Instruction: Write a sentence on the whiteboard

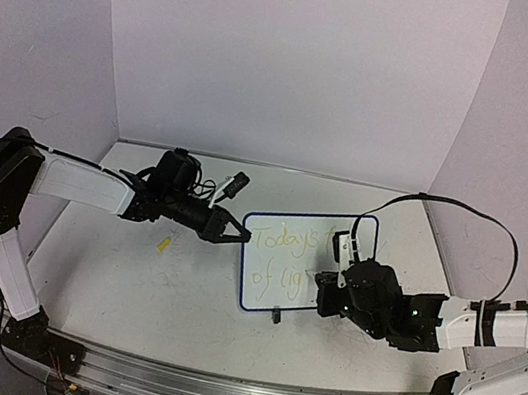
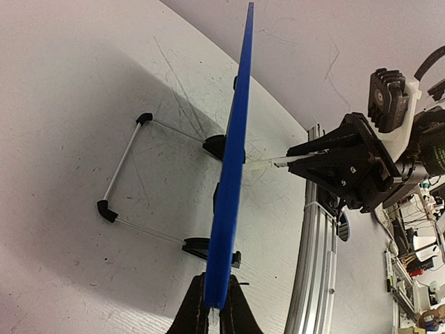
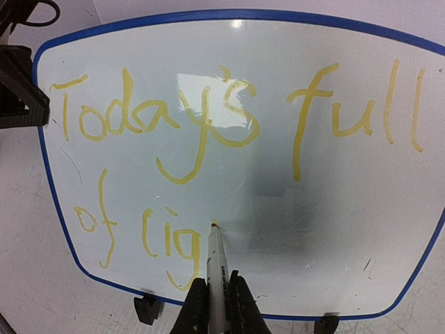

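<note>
Whiteboard [image 1: 280, 251] stood upright mid-table [image 1: 129, 276], its sentence [image 3: 208, 118] written as far as "lig".
Left gripper [image 1: 237, 235] was clamped on its edge and right gripper [image 3: 215, 306] was closed around the marker [image 3: 215, 264]; too hard a push might tip it or smear letters.

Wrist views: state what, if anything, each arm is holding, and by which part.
Left jaws clamp the whiteboard by its blue side edge; right jaws grip a marker by its barrel.

light: bright, overhead | glare: on whiteboard [image 3: 243, 167] | shadows: soft | wrist-view edges: warped
</note>
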`<state>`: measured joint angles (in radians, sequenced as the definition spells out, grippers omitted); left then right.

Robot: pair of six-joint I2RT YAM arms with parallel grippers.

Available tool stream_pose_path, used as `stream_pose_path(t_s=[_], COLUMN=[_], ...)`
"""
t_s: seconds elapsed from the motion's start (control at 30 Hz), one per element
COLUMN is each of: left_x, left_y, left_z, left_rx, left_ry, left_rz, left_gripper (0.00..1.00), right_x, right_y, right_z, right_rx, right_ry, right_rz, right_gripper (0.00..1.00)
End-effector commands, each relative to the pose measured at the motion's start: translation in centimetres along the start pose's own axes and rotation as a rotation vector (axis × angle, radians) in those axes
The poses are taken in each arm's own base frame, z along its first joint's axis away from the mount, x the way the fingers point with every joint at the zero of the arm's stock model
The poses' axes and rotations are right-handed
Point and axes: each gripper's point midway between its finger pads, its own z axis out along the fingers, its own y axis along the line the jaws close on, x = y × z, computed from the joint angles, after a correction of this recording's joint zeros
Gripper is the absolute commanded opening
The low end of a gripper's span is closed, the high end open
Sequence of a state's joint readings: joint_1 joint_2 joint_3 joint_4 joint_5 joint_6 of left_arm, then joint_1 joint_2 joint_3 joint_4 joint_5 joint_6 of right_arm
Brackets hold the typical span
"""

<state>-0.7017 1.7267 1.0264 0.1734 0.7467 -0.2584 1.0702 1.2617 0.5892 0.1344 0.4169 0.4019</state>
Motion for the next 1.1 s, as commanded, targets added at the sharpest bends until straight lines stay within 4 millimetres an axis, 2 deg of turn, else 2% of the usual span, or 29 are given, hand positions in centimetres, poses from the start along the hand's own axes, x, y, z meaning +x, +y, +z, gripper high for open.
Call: stream_pose_path(t_s=[0.0, 0.5, 0.83, 1.07], left_x=[-0.9, -0.9, -0.9, -1.0], left_y=[-0.5, -0.5, -0.5, -0.6], left_z=[-0.1, -0.1, -0.1, -0.2], left_rx=[-0.019, -0.019, -0.02, -0.019], left_ry=[-0.009, -0.008, -0.009, -0.012], left_rz=[0.035, 0.034, 0.035, 0.039], left_gripper=[0.0, 0.0, 0.0, 0.0], right_x=[0.9, 3.5, 0.5, -0.5], right_y=[-0.1, 0.3, 0.6, 0.6], right_z=[-0.1, 0.0, 0.0, 0.2], right_rx=[-0.007, -0.032, -0.01, 0.01], right_ry=[0.031, 0.099, 0.007, -0.022], right_rz=[0.011, 0.013, 0.052, 0.052], right_gripper=[0.0, 0.0, 0.0, 0.0])
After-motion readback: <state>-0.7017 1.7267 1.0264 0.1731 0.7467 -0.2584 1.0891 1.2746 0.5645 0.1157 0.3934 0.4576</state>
